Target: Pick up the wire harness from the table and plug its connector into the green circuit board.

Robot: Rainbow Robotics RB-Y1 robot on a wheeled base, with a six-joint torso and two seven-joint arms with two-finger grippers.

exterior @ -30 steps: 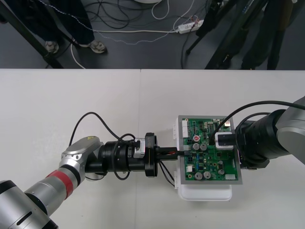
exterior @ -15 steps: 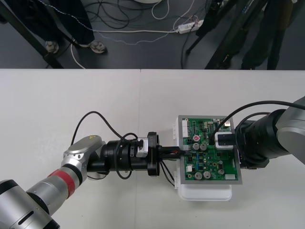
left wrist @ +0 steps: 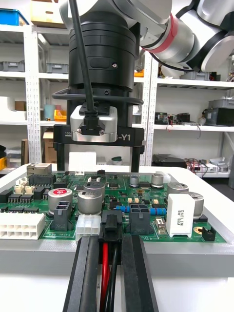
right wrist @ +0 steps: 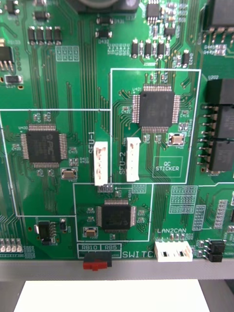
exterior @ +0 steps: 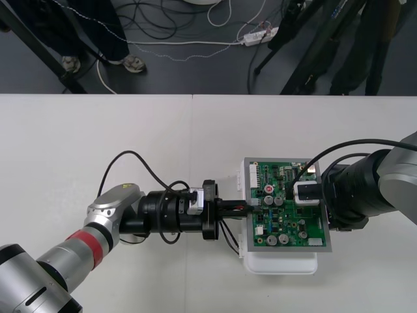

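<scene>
harness plug [left wrist: 111, 225] pinched in left end effector [exterior: 244, 207], edged closer to board [exterior: 294, 229]; right end effector [left wrist: 100, 163] spread.

Left arm [exterior: 114, 203]: silver links, red ring [exterior: 88, 242], black cylindrical wrist behind jaws, looping black cable [exterior: 120, 160]. Right gripper [left wrist: 100, 165]: black body, silver camera block [left wrist: 95, 124] above jaws, white "-Y1" marking.

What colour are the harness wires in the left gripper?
Red and black harness wires, clearest in the left wrist view.
</scene>
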